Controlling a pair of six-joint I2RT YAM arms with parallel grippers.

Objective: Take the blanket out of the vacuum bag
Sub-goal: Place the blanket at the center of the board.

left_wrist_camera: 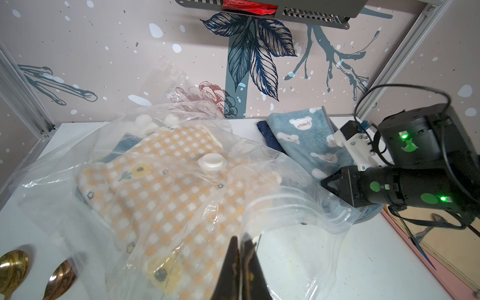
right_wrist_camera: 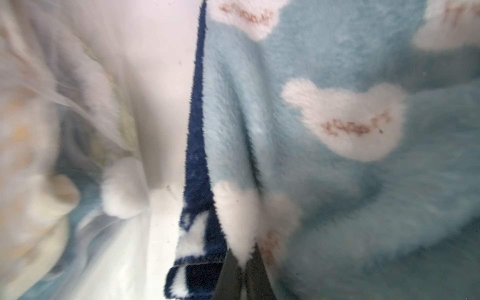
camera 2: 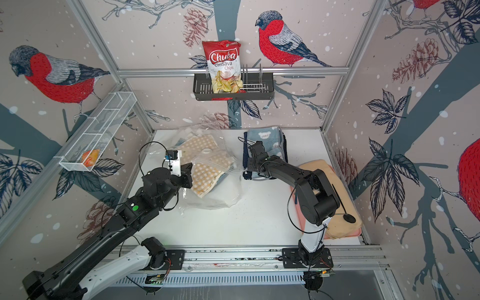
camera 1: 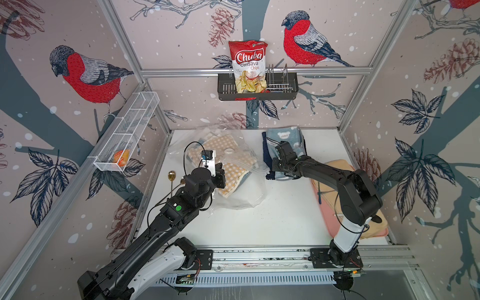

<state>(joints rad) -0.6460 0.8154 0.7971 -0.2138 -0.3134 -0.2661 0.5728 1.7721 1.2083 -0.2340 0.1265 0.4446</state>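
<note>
chip bag (camera 1: 248, 66) reads "chuba cassava chips". left gripper (left_wrist_camera: 241, 241) clenched on vacuum bag (left_wrist_camera: 298, 207) plastic; right gripper (right_wrist_camera: 244, 259) clenched on blue blanket (right_wrist_camera: 337, 194), bear lettering unreadable.

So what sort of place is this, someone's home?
Likely a robot test booth dressed as a home. Bird wallpaper hangs on an aluminium frame, the left arm and right arm are bolted to a rail, and props like a chips bag, vacuum bag and blue blanket sit around.

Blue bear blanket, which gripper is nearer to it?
Right. The right gripper is shut on the blue bear blanket; the left gripper is apart, pinching the vacuum bag.
</note>
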